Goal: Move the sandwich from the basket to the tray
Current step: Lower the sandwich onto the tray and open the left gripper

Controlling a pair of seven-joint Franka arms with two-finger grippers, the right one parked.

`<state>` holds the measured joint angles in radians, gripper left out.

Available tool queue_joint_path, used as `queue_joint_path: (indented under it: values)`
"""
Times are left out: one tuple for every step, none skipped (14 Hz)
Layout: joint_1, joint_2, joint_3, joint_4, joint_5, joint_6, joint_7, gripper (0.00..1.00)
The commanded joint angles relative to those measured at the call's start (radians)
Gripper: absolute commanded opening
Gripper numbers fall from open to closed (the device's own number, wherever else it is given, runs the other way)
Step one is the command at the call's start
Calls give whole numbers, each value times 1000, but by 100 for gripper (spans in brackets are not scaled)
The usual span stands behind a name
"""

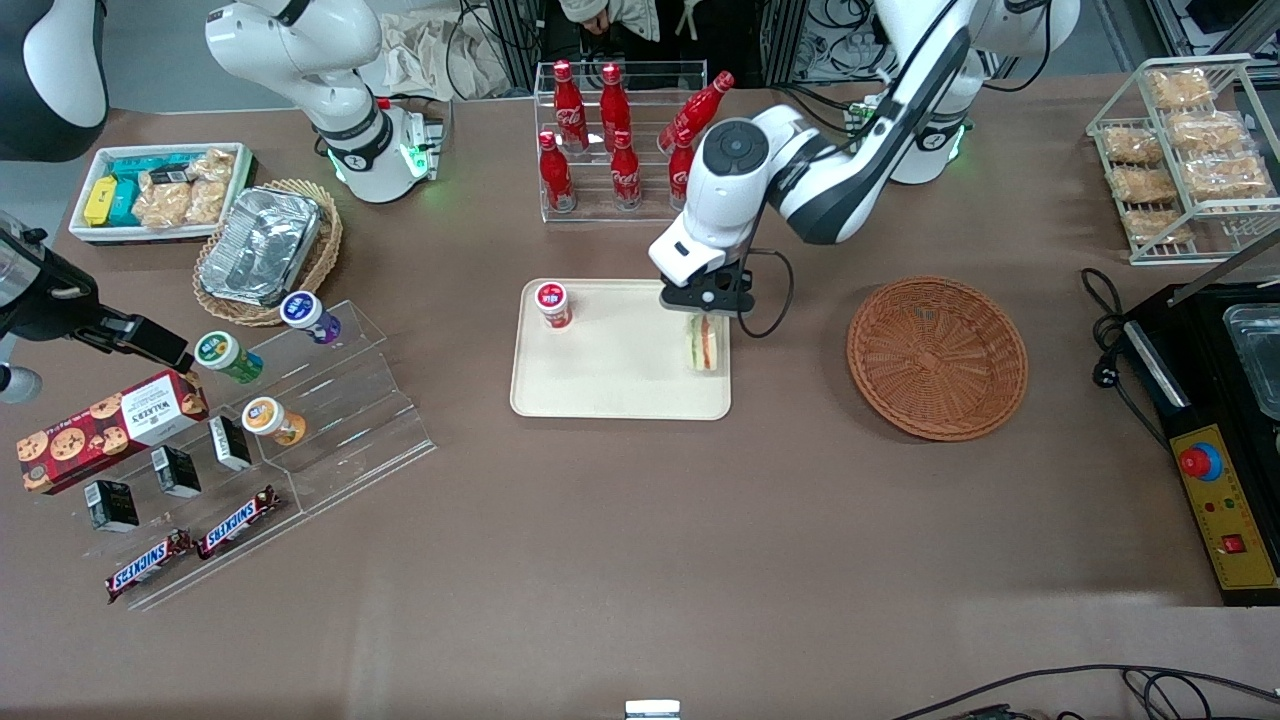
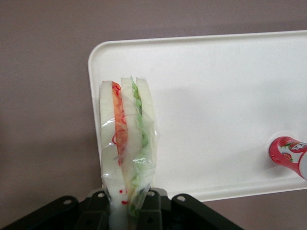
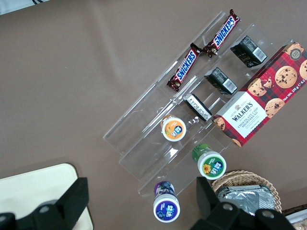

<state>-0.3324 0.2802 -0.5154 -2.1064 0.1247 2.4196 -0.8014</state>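
While the brown tabletop (image 1: 620, 520) spreads wide under everything, what matters sits near its middle. Toward the working arm's end lies the basket (image 1: 937, 358), with nothing visible in it, well apart from the tray (image 1: 600, 390). Over the tray's edge nearest that basket hangs the claw (image 1: 706, 300), closed on the sandwich (image 1: 704, 343), its fingers (image 2: 150, 201) pinching one end of the wrapped wedge. From the wrist view the wedge runs straight out from the claw, long axis in line with the fingers' reach, bread slices on edge and the orange, red and green layers facing up at the camera. It lies over the tray's corner, just inside the rim; whether its low end already touches the tray surface I cannot tell. A small red-capped jar (image 1: 552, 304) stands at the tray's corner toward the parked arm, well clear of the wedge. I'd judge the carry is all but finished: what's left is a short lowering, then parting the fingers, and the risk is the upright wedge tipping over the rim.
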Motion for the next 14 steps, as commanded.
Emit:
queue_joint_path:
  values:
    - [-34,46,26,-4,26,56,-15,0]
    - [-58,48,66,-13,26,73,-15,0]
    - [-98,57,107,-18,26,99,-15,0]
    - [-126,65,142,-21,24,113,-15,0]
    - [-135,69,153,-24,24,124,-15,0]
    - [-135,73,153,-27,24,125,-15,0]
    - [-135,73,155,-27,24,125,-13,0]
    - [-137,74,153,-27,26,127,-13,0]
    - [-137,80,155,-26,26,127,-13,0]
    - [-138,82,155,-26,26,131,-13,0]
    - [-139,82,155,-26,26,131,-10,0]
    - [-137,80,155,-27,26,131,-9,10]
    - [-137,80,155,-27,26,130,-10,40]
    - [-137,80,156,-27,26,130,-9,59]
